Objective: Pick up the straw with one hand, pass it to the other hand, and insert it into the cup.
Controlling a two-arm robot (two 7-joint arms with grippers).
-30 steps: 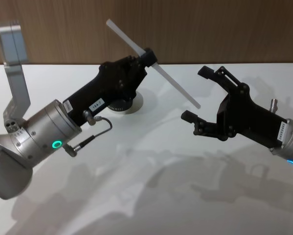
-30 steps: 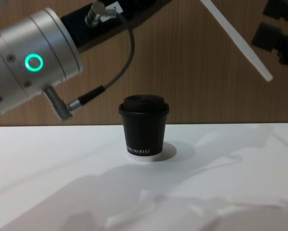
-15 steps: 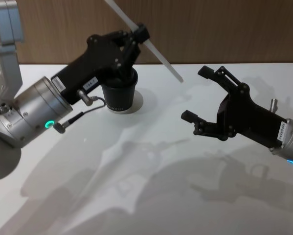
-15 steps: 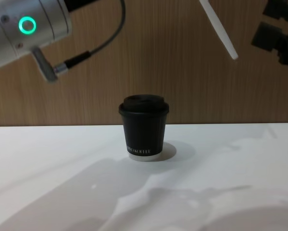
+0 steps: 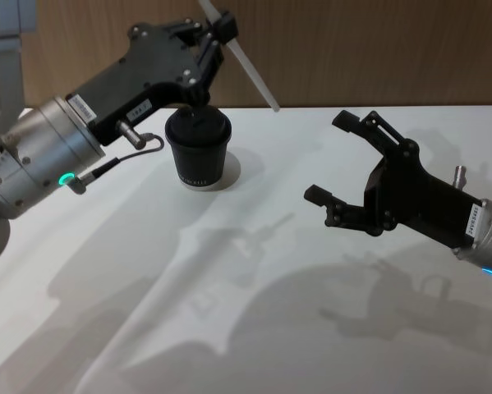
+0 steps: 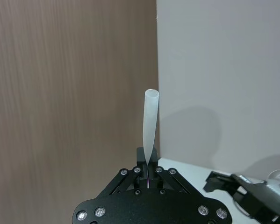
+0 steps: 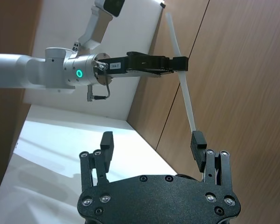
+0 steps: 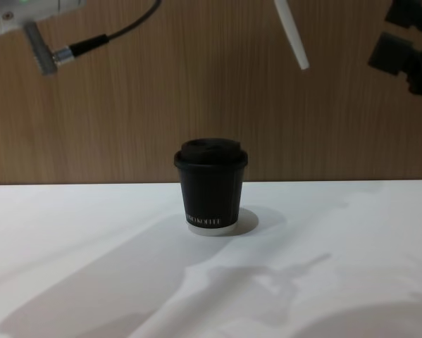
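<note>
Straw (image 5: 254, 75) pinched between jaws of left gripper (image 5: 219, 25)

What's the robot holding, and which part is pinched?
The left gripper pinches the straw near its middle; the right gripper is open, holding nothing.

Table (image 5: 254, 246) open around the cup (image 5: 198, 152); straw (image 5: 252, 72) slants overhead.

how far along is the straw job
Handover looks done: the silver-armed left gripper grips the thin white straw; the all-black right gripper is open, empty. In hand: straw held tilted, its tip above and right of the small black lidded paper cup. Left: putting the tip into the lid.
</note>
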